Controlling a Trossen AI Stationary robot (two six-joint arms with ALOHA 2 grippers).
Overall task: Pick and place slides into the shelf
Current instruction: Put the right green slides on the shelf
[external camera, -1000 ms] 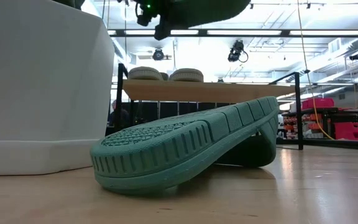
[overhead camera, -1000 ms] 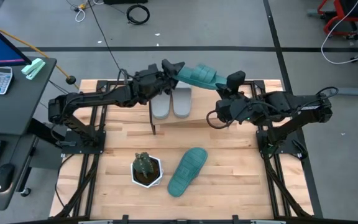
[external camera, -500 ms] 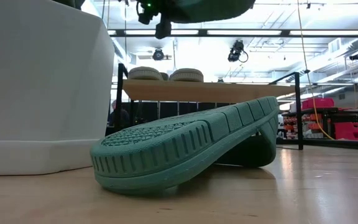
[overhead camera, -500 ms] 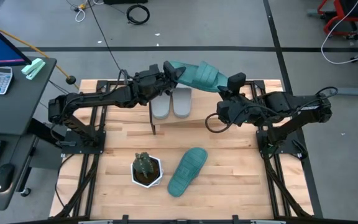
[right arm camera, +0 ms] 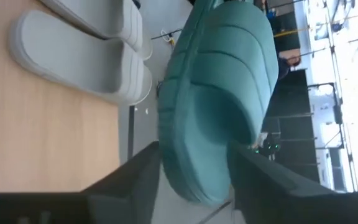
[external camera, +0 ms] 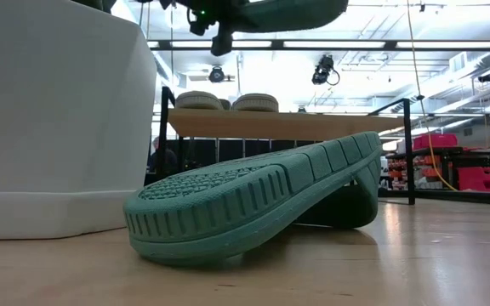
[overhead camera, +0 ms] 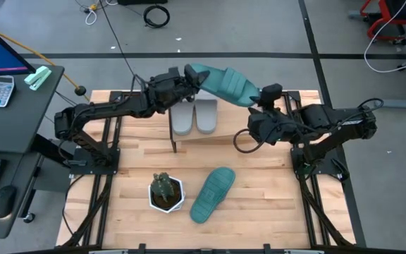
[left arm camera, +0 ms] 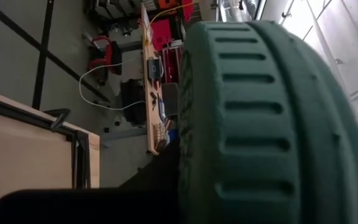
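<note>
Counting the slides gives four: two light grey, two teal green.

Light grey pair (overhead camera: 194, 116): side by side and touching on the shelf (overhead camera: 245, 135), at the end of its board nearer the left arm, soles down.

Teal slide, first (overhead camera: 213, 193): lying on the tabletop (overhead camera: 263, 190) in front of the shelf, just beside the potted plant (overhead camera: 165, 192); in the low view it rests sole up, propped on its strap, with the plant's white pot close at one side.

Teal slide, second (overhead camera: 223, 82): held in the air above and behind the shelf, between the two arms, clear of the board and of the grey pair.

Shelf: one, a light wooden board on thin black legs, standing across the far half of the tabletop.

Potted plant: one, small, in a white pot.

Left hand (overhead camera: 189, 81): arm reaching from the left edge of the tabletop across to the shelf's far side, fingers pinching one end of the airborne teal slide; its wrist view is filled by the ribbed sole.

Right hand (overhead camera: 261, 101): arm reaching in from the right edge, wrist raised at the slide's other end; fingers spread to either side of the slide, not pressed against it.
</note>
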